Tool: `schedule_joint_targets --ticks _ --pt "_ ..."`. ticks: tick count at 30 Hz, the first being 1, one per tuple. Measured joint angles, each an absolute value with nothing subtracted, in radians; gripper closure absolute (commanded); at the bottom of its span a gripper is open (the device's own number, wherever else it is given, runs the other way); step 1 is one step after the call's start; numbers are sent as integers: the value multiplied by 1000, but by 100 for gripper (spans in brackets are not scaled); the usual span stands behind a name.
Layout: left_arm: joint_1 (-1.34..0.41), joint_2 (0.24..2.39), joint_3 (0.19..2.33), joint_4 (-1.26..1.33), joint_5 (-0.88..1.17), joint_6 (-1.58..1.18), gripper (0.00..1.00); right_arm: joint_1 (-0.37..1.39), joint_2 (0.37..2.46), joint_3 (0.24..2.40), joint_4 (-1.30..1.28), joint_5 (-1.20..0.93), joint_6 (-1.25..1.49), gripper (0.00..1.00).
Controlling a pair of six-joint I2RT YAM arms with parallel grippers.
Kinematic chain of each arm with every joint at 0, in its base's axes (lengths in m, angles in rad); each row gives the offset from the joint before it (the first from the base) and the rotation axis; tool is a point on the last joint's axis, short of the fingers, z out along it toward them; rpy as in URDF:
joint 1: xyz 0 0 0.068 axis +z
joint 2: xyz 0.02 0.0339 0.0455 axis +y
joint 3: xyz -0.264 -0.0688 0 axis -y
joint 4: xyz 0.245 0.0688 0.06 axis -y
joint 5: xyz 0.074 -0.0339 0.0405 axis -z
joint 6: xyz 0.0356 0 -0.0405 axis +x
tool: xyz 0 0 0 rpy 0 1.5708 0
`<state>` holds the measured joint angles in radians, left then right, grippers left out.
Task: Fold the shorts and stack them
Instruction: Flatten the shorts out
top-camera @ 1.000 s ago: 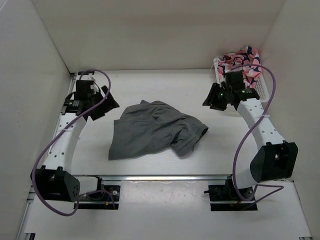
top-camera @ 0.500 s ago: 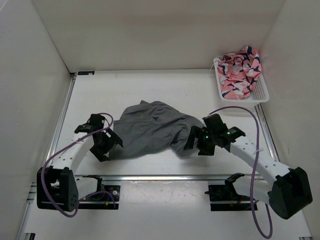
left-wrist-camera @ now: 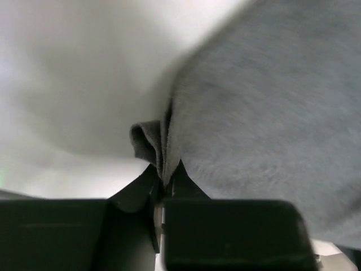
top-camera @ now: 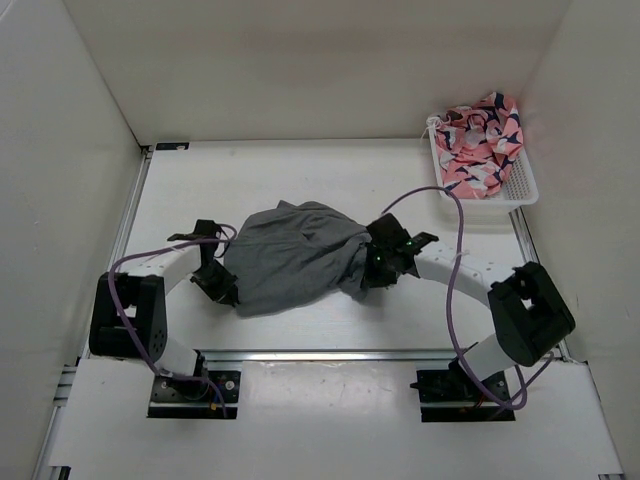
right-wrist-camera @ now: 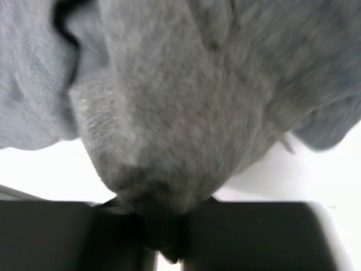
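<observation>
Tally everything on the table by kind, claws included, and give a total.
grey shorts: 1
white basket: 1
pink patterned cloth heap in the basket: 1 (separate pieces cannot be told)
claws: 2, the left claw and the right claw
Total: 5

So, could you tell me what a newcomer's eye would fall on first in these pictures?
The crumpled grey shorts in the middle of the table draw the eye first, pinched from both sides: the left fingers grip a fold at their left edge and the right fingers hold bunched cloth at their right edge. Next comes the pink patterned cloth heaped in a white basket at the far right corner.
</observation>
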<state>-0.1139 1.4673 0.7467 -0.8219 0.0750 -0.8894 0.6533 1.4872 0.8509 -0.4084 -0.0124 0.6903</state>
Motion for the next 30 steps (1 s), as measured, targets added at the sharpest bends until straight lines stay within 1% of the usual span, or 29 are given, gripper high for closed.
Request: schedule_joint_targets --ticks 4,6,11,13,15,17,18,19,20,21,22,23,24,25,26,29,30 --pt "-105 1499 871 -824 74 -861 90 605 1522 1028 -451 4 613 99" --pt "-85 1521 993 -848 75 -844 90 551 1535 1165 -489 -9 554 99" --pt "-11 1608 1438 -932 66 -795 90 390 1646 1647 -618 -99 397 99" --pt "19 1615 1597 -950 64 -773 90 330 1657 1770 -666 -152 344 99" --pt "40 1588 1676 -967 72 -757 90 281 1632 1827 -723 -227 295 99" --pt "54 1528 1678 -985 94 -747 90 243 1572 1786 -769 -307 262 99" --pt "57 1472 1634 -984 110 -739 90 227 1538 1743 -793 -343 250 97" --pt "58 1435 1599 -991 122 -736 90 211 1501 1683 -804 -376 244 93" --pt "58 1388 1539 -987 134 -732 85 198 1454 1595 -801 -402 238 80" --pt "57 1334 1456 -977 144 -727 75 184 1408 1488 -817 -427 238 66" --pt "57 1296 1378 -970 149 -723 60 171 1384 1399 -823 -438 250 51" --pt "57 1275 1312 -976 152 -716 27 151 1373 1308 -821 -451 263 24" --pt "57 1280 1259 -976 152 -705 22 130 1383 1245 -819 -455 285 20" --pt "57 1305 1228 -972 154 -705 20 101 1417 1191 -809 -447 297 17" --pt "55 1378 1219 -973 154 -698 16 78 1474 1176 -808 -433 315 15" --pt "50 1594 1250 -939 152 -669 16 39 1683 1236 -775 -357 353 15" --pt "47 1649 1256 -932 149 -660 16 37 1728 1258 -759 -336 364 13"
